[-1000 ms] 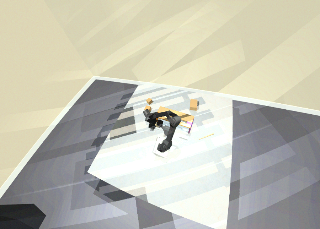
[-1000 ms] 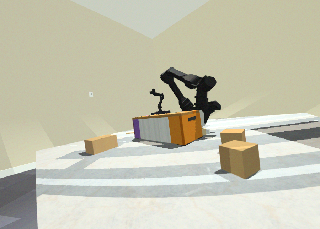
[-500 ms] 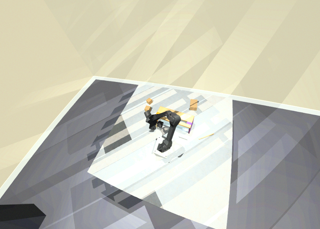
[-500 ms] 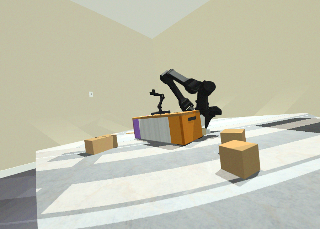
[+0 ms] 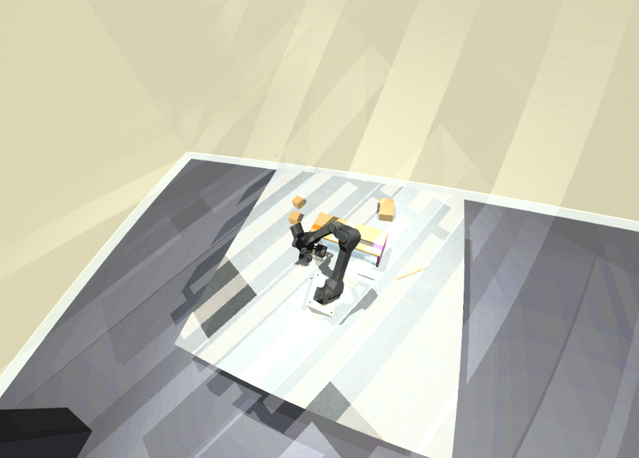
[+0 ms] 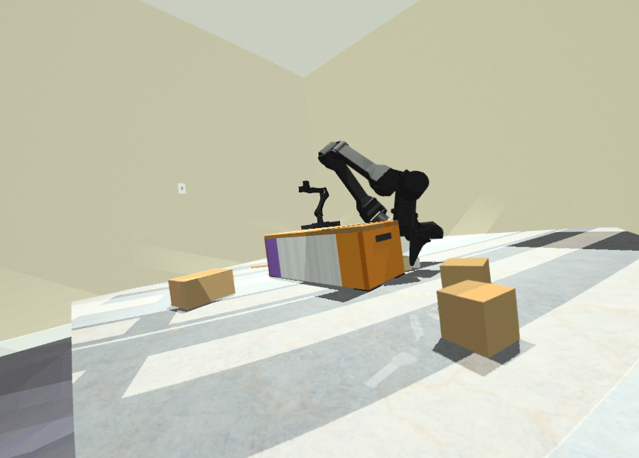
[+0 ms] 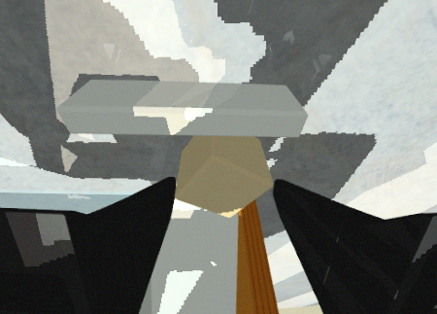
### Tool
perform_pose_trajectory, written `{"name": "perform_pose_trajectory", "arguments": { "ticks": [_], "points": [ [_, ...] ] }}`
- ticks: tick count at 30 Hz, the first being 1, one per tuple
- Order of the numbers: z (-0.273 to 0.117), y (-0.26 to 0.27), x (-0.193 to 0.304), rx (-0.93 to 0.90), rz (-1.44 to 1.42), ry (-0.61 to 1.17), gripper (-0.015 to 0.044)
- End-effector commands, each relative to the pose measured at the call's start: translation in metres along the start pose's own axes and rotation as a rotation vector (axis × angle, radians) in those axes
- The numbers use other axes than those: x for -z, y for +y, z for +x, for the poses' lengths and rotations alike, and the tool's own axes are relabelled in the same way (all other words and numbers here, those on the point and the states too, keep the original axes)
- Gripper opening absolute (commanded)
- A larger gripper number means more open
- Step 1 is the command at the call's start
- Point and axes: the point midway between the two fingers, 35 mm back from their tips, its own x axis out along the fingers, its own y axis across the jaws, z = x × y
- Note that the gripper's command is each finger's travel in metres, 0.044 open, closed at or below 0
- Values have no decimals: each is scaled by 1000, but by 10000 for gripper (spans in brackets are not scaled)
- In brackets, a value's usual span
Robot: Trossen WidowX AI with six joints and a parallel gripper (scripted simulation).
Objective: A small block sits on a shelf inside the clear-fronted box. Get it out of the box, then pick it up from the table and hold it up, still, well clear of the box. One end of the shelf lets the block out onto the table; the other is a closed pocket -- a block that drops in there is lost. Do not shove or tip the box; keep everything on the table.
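Observation:
The small tan block (image 7: 223, 172) (image 6: 407, 263) is outside the box, on the table by its orange end. In the wrist view it lies between a low grey bar (image 7: 184, 122) and the grey surface by the box's orange wall (image 7: 254, 272). The box (image 5: 371, 233) (image 6: 385, 259) stands upright. My gripper (image 7: 225, 186) (image 5: 314, 256) (image 6: 413, 262) is open and points down at the block. The block shows between the fingertips, with a narrow gap at the right one; contact at the left one is unclear. The arm mostly hides the block in the top view.
Two cube-like wooden blocks (image 5: 298, 202) (image 5: 295, 217) (image 6: 477, 316) (image 6: 464, 273) stand beyond the box's orange end. A longer wooden block (image 5: 386, 210) (image 6: 201, 287) is behind the box. A thin stick (image 5: 411, 273) lies near the purple end.

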Motion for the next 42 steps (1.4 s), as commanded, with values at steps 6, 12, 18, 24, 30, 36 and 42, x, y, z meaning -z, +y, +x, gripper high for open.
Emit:
{"name": "perform_pose_trajectory", "arguments": {
  "ticks": [6, 12, 18, 24, 30, 36, 42],
  "points": [
    [4, 2, -5, -10, -15, -4, 121],
    [-2, 0, 0, 14, 64, -8, 3],
    [-26, -2, 12, 8, 35, -5, 0],
    [-52, -1, 23, -3, 1, 1, 0],
    [-56, 0, 24, -2, -7, 2, 0],
    [-81, 0, 31, 69, -149, 5, 0],
    [-110, 1, 36, 151, -315, 21, 0]
  ]
}}
